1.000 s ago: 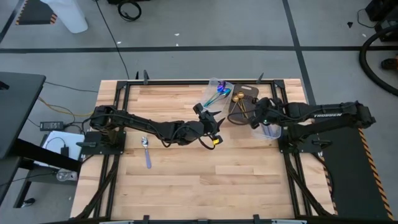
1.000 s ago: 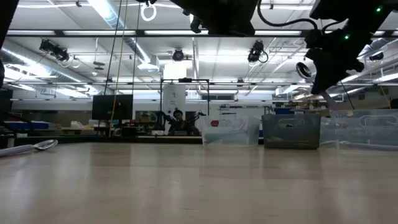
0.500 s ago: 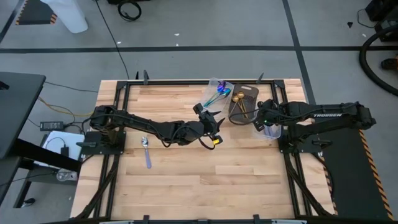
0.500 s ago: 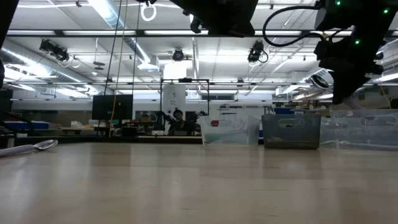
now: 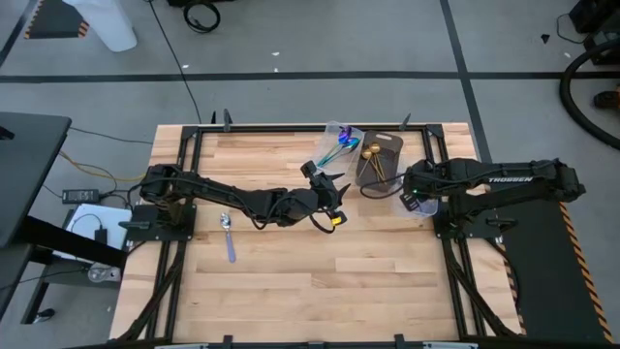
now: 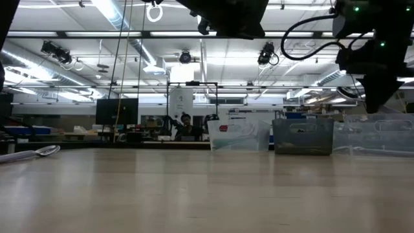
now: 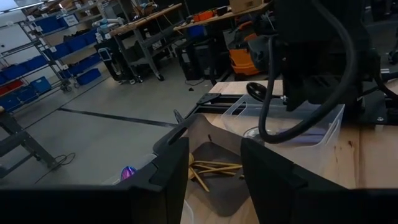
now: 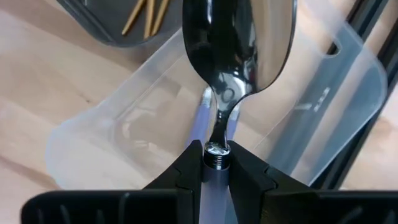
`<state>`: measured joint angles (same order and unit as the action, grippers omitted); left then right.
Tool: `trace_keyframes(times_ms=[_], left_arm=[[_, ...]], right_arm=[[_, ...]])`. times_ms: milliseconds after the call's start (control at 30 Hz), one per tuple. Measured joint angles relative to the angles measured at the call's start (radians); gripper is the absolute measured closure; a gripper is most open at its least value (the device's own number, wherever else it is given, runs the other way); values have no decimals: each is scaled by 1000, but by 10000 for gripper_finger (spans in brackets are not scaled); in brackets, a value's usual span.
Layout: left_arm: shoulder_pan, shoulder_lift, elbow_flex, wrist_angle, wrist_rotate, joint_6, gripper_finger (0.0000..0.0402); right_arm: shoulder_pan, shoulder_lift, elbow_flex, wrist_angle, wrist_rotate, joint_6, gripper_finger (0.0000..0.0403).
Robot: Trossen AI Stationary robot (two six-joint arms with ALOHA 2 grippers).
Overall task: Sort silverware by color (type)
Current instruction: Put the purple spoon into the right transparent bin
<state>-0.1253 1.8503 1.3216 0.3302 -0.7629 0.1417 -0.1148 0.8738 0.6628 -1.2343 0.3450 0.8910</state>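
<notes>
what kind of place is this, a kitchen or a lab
Most likely a robotics lab or workshop, not a kitchen. The wooden table sits in a metal frame on a bare concrete floor, shelves hold blue bins, and rows of ceiling strip lights run over workbenches.

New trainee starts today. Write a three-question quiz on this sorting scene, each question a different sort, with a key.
1. True or false: the right gripper holds a silver spoon above the clear tray.
2. Which spoons lie in the dark bin? A) gold B) silver C) purple
3. Fill in: one silver spoon lies on the table near the ____ arm's base.

Key: 1 true; 2 A, the gold spoons; 3 left. The left gripper waits open mid-table.
</notes>
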Motion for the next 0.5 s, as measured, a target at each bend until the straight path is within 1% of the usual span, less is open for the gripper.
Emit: trace_keyframes(times_ms=[100, 333, 500], left_arm=[[0, 0, 0, 0, 0, 0, 249], [0, 0, 0, 0, 0, 0, 249], [0, 0, 0, 0, 0, 0, 249]], right_arm=[[0, 0, 0, 0, -29, 34, 334], [0, 4, 0, -3, -62, 103, 334], [-14, 37, -1, -2, -44, 127, 335]])
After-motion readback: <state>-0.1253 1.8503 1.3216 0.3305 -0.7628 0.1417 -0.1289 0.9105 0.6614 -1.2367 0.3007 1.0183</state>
